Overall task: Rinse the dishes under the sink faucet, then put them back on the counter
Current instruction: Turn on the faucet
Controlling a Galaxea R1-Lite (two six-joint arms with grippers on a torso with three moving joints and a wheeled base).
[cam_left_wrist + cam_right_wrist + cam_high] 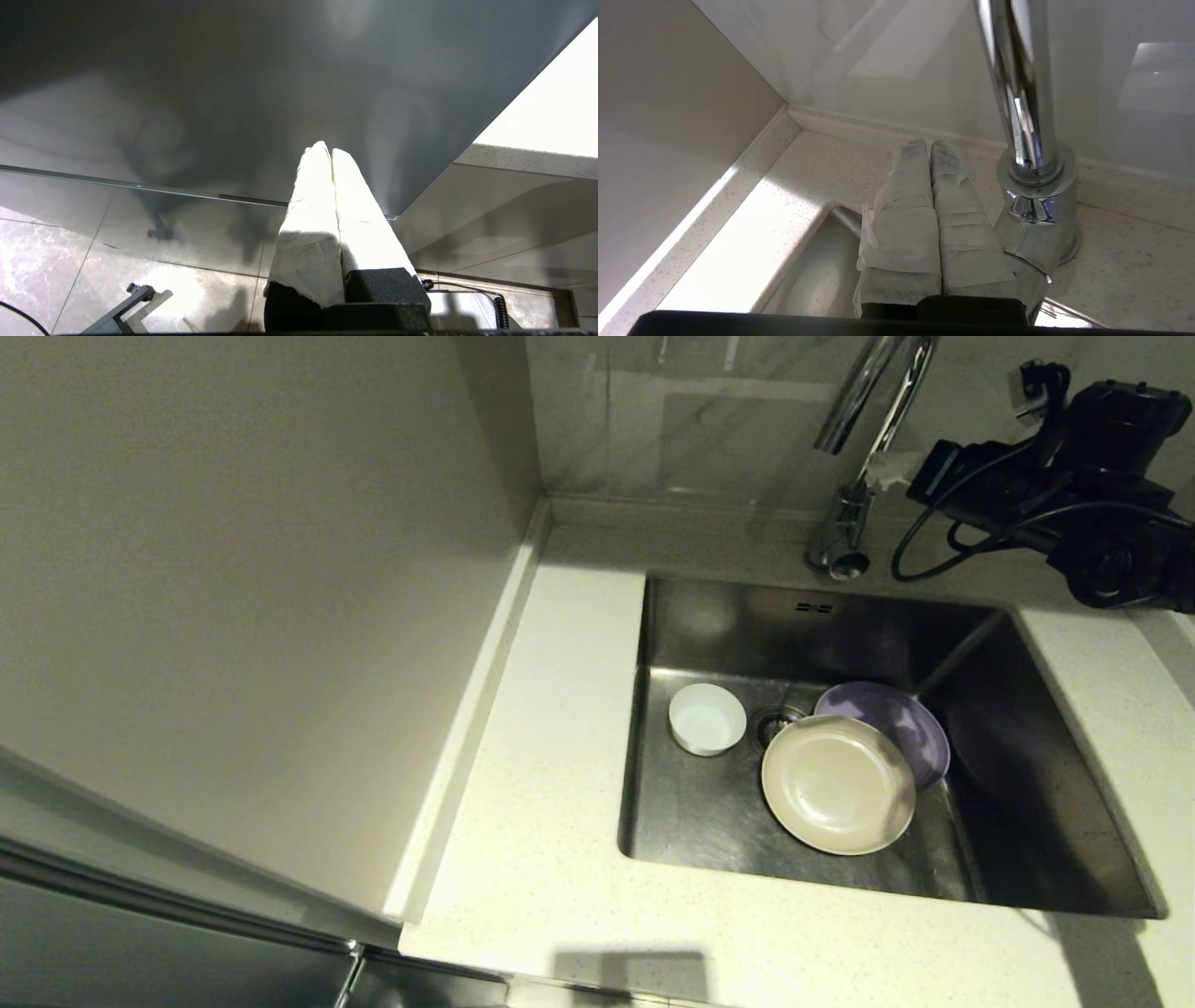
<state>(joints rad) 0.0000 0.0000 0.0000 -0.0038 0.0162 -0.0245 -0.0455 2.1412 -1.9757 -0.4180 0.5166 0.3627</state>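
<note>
Three dishes lie in the steel sink [1027, 756]: a small white bowl [707, 719] left of the drain, and a cream plate [837, 784] overlapping a lilac plate [901, 723] to its right. The chrome faucet [873, 420] rises behind the basin. My right gripper [889, 472] is at the faucet's stem. In the right wrist view it [930, 144] is shut and empty, its taped fingers [962, 219] alongside the faucet base [1038, 205]. My left gripper [327, 150] is shut on nothing, down by a dark cabinet front, out of the head view.
The speckled counter [541, 756] runs left of and in front of the sink, with a raised rim [467, 709] against the beige wall. Grey marbled tile [709, 420] stands behind the faucet. The drain strainer [773, 723] sits between bowl and plates.
</note>
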